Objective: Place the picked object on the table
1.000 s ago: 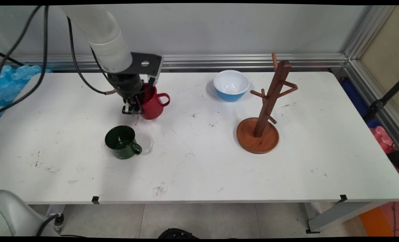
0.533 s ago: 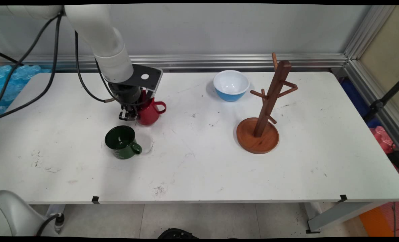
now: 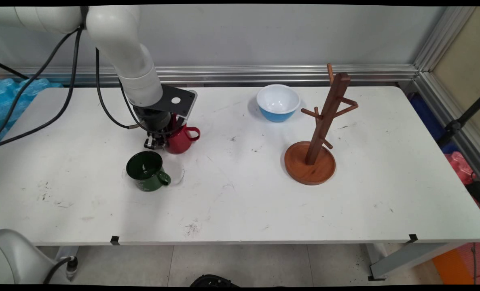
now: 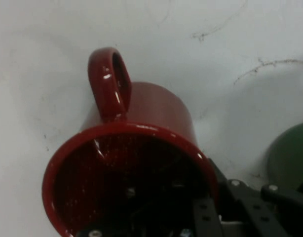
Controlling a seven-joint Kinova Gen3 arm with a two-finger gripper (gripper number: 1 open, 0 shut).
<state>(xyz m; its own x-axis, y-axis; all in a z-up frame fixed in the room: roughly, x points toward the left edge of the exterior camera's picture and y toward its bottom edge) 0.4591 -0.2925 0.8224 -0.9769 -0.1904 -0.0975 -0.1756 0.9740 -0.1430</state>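
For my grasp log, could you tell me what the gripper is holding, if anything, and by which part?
The gripper holds the red mug by its rim wall, opposite the handle: one finger inside, one outside.

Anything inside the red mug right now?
One gripper finger reaches inside the red mug, clamping its wall against the other finger outside. In the hand view, the visible interior looks dark and empty. The gripper's linkage covers the lower part, so the bottom can't be fully checked.
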